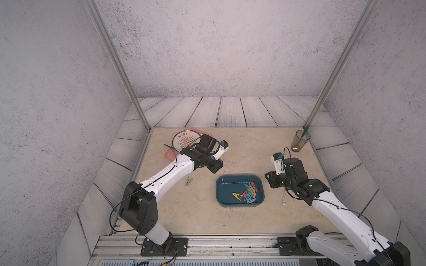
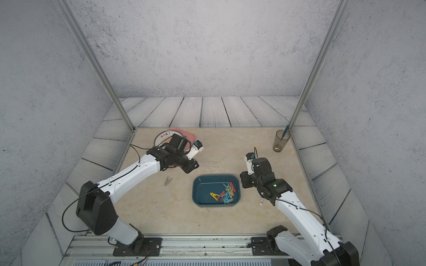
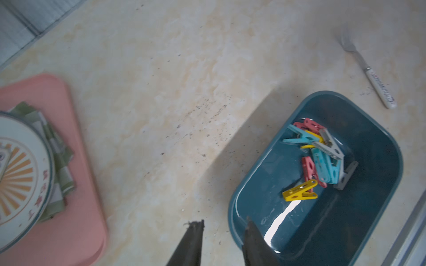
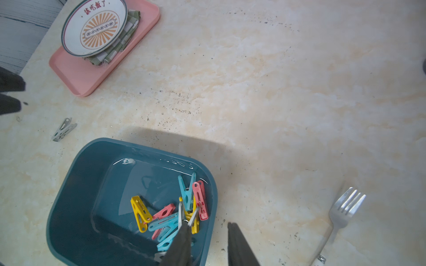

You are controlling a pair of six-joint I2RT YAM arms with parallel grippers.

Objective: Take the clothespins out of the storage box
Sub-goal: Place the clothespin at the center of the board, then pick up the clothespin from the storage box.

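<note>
Top views both show the shallow dark teal plastic storage box near the middle of the beige marbled bench. Coloured plastic clothespins are heaped at its right end, and one grey clothespin lies out toward the left edge. Left wrist: left tool narrowly parted, empty. Right wrist: right tool narrowly parted, empty.

Beige marble tabletop, teal storage box, one grey clothespin, pink tray, fork, glass

Bright even light, storage box glare
</note>
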